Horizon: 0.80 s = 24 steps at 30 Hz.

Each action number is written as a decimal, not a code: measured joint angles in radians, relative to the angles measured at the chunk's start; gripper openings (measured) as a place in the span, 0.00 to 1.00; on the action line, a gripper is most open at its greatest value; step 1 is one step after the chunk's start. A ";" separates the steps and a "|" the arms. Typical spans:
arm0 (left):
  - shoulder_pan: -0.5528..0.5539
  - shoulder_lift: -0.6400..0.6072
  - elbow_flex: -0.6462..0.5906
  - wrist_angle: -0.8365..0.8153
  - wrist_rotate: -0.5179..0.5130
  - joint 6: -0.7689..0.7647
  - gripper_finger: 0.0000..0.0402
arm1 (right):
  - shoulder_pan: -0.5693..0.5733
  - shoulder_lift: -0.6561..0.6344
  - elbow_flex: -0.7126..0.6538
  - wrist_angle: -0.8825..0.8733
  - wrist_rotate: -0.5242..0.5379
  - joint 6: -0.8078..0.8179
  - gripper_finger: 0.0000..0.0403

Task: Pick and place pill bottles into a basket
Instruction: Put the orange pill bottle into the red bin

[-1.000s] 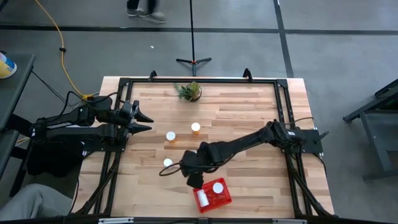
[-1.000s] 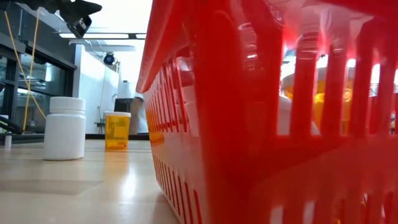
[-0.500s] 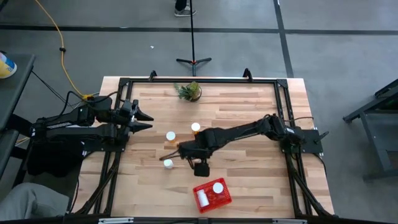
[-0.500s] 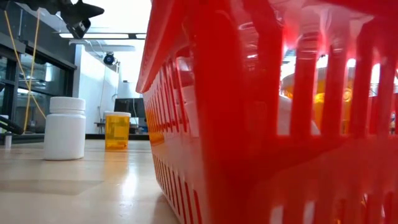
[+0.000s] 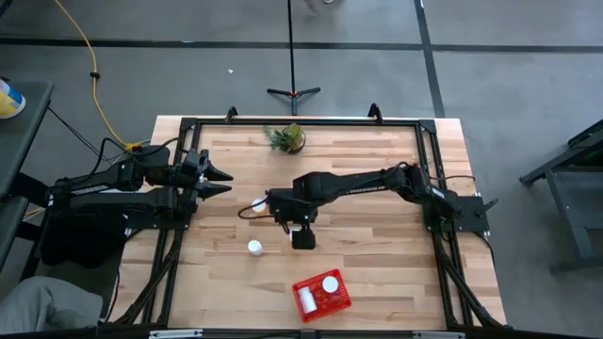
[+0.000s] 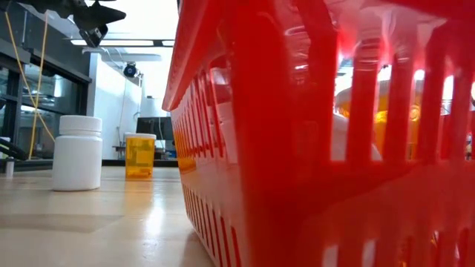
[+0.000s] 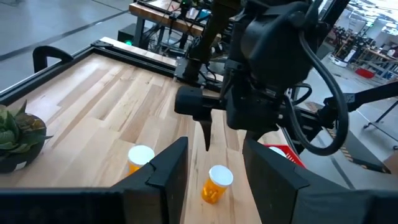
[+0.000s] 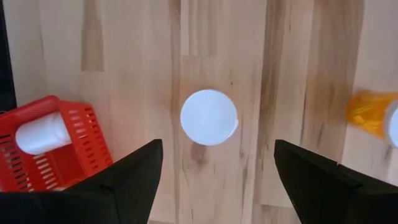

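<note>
High view: basket (image 5: 322,295) sits at the worktop's (image 5: 377,245) near edge with two pill bottles (image 5: 330,283) inside. Three remain out: one (image 5: 254,247) standing alone and two near the right gripper (image 5: 275,209) at mid-worktop. Left gripper (image 5: 219,182) waits at the left edge, fingers spread.

Low view: white-bodied bottle (image 6: 77,152) and orange one (image 6: 139,155) stand beyond the basket wall.

Right wrist view: fingers spread, empty, above a white cap (image 8: 209,117).

Judgement: roughly two done, three visible left.

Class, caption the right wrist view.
Open right gripper above a white-capped bottle, red basket nearby.
</note>
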 joint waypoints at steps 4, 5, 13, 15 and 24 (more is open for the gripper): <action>0.000 0.000 0.000 0.000 -0.002 0.002 0.47 | -0.006 0.000 0.000 0.002 -0.010 0.005 0.74; 0.000 0.000 0.000 0.000 -0.002 0.006 0.47 | -0.006 0.000 0.000 0.006 -0.011 0.005 0.74; 0.000 0.000 0.000 0.000 -0.004 0.011 0.47 | 0.001 0.000 0.000 0.060 0.078 0.051 0.74; 0.000 0.000 0.000 0.000 -0.004 0.012 0.47 | 0.003 0.000 0.000 0.070 0.094 0.091 0.74; 0.000 0.000 0.000 -0.002 -0.004 0.022 0.47 | 0.023 0.021 -0.001 0.094 0.097 0.216 0.74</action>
